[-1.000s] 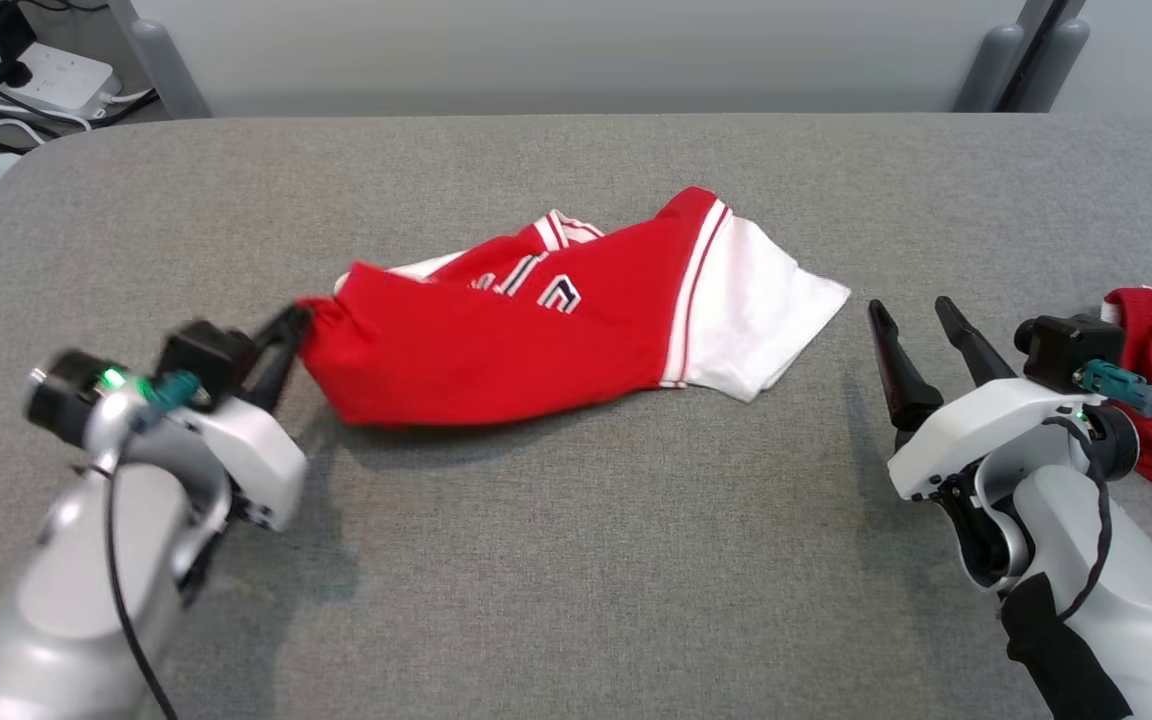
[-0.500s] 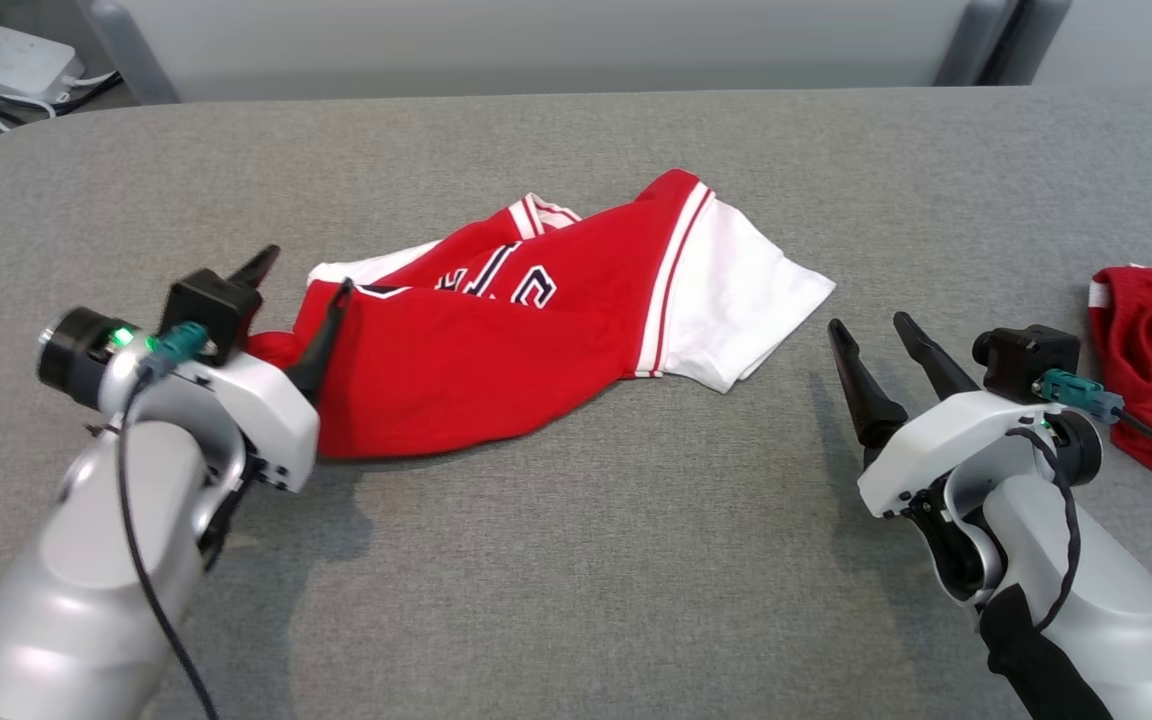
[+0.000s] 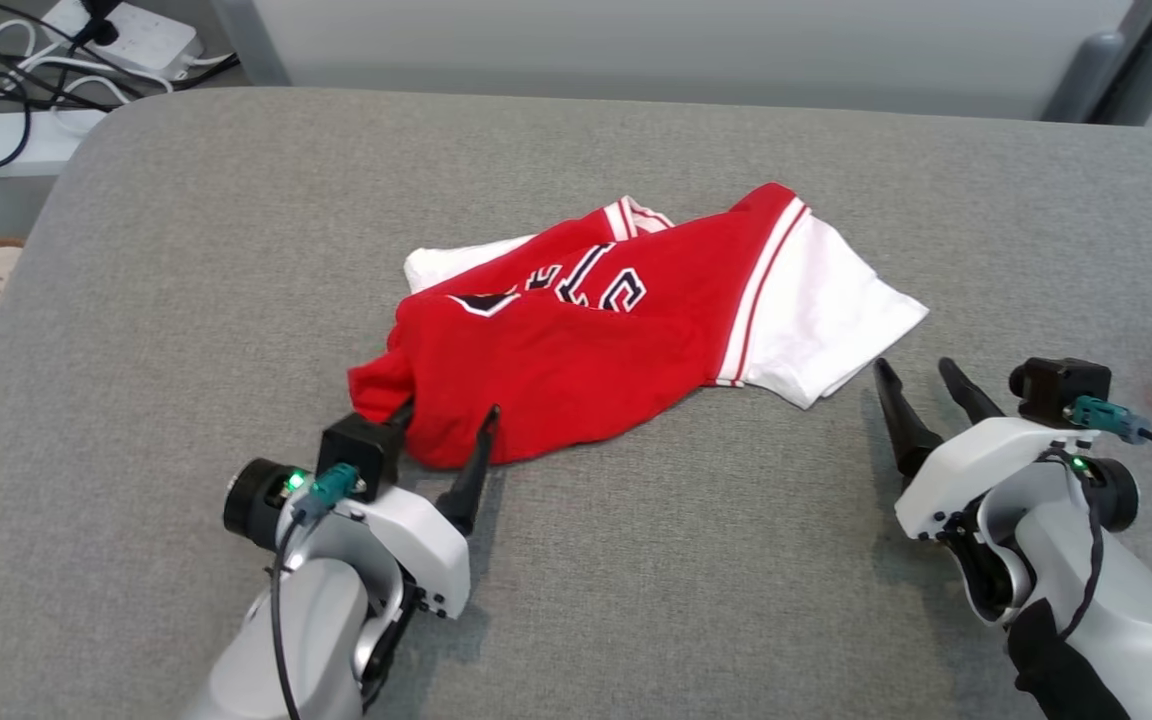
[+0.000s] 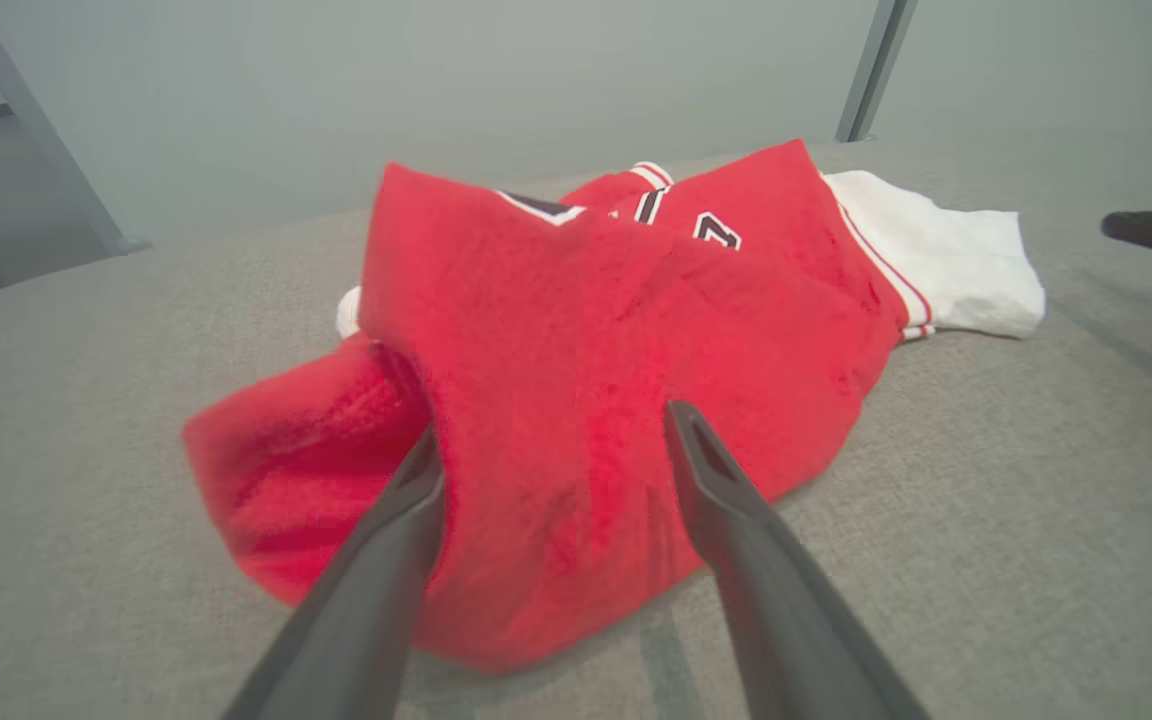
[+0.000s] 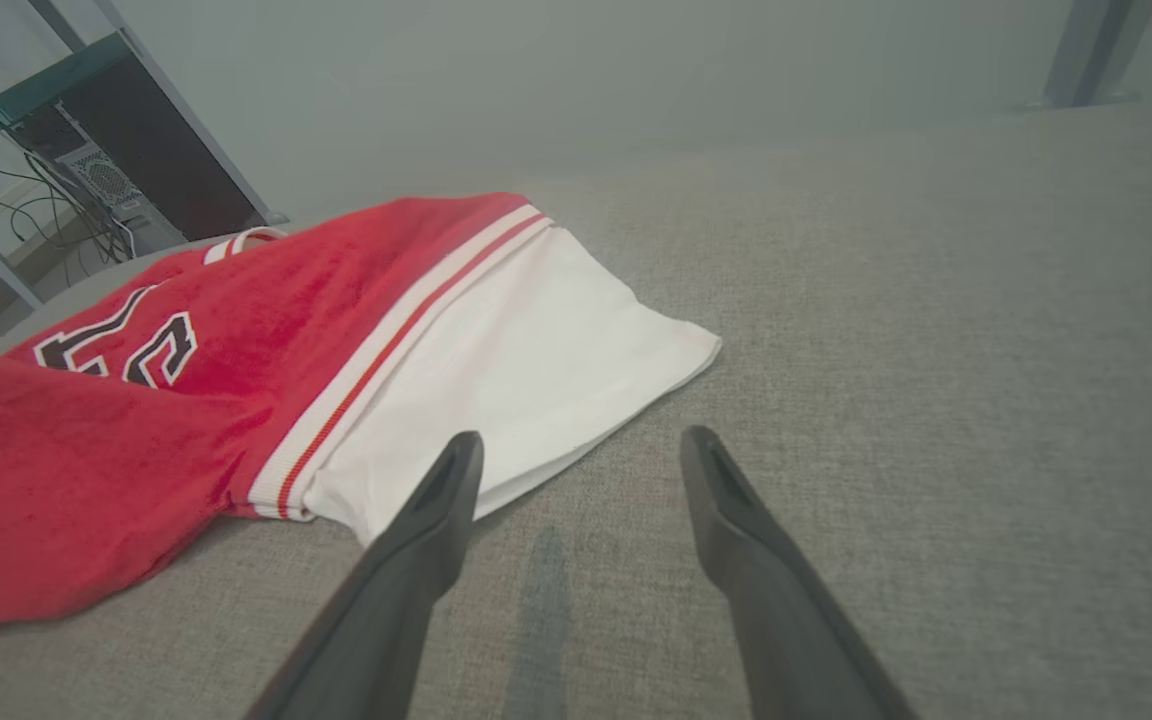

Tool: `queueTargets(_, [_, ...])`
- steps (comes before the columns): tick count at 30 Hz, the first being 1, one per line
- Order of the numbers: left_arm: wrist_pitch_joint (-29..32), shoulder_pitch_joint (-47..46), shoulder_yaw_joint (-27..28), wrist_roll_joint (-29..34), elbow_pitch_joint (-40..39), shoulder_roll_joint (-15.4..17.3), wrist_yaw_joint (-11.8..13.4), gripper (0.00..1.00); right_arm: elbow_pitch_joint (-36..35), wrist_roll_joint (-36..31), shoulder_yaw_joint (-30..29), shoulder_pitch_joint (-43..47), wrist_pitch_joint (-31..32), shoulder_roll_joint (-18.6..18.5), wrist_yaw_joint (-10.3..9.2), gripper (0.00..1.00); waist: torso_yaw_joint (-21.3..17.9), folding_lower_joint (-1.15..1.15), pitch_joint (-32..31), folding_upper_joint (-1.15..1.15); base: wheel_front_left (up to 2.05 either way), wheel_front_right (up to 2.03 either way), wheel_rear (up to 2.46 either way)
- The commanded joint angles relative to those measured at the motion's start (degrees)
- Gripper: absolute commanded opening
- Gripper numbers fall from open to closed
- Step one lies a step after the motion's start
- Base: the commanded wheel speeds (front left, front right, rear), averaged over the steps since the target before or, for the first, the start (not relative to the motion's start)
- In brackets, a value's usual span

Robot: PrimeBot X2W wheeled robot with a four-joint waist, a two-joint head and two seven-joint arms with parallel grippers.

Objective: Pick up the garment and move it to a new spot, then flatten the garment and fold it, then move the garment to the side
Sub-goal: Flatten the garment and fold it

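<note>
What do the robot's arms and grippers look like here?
Pale grey forearms, white wrist housings. The left gripper and right gripper each have two long dark tapered fingers, a black camera block, a teal connector and black cable. Left wrist light: green.

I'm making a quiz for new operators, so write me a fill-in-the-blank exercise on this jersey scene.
The jersey lies crumpled on a ____ tabletop.
The left gripper straddles the jersey's red edge with jaws ____.
The right gripper, holding nothing, sits nearest the jersey's ____ sleeve.
Missing words: grey; open; white.
</note>
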Motion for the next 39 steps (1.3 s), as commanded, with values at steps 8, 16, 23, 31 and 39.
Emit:
queueTargets(8, [-0.7, 0.9, 2.6, 3.4, -5.3, -0.6, -1.0, 1.0, 4.2, -0.9, -4.2, -3.9, -0.7, -1.2, 0.24, 1.0, 2.4, 0.0, 1.7, 0.0, 0.0, 0.0, 0.0])
queueTargets(16, [-0.7, 1.1, 4.1, 5.8, -8.3, -1.9, -1.9, 1.0, 7.0, -3.6, -8.0, -7.0, -0.8, -2.4, 0.24, 1.0, 3.9, 0.0, 4.0, 0.0, 0.0, 0.0, 0.0])
queueTargets(23, [-0.8, 1.6, 5.2, 7.3, -9.4, -2.5, -2.7, 1.0, 8.7, -5.0, -9.6, -8.2, -0.8, -2.2, 0.24, 1.0, 4.4, 0.0, 5.7, 0.0, 0.0, 0.0, 0.0])
queueTargets(31, [-0.8, 1.4, 6.1, 8.4, -9.7, -3.2, -3.4, 1.0, 9.0, -4.3, -8.0, -8.7, -0.7, -1.2, 0.24, 0.87, 5.2, 0.0, 7.2, 0.0, 0.0, 0.0, 0.0])
queueTargets(39, [-0.8, 1.8, 7.3, 9.0, -9.1, -3.7, -4.0, 1.0, 7.5, -1.3, -5.8, -9.1, -0.3, -1.4, 0.24, 0.0, 5.3, 0.0, 6.9, 0.0, 0.0, 0.0, 0.0])
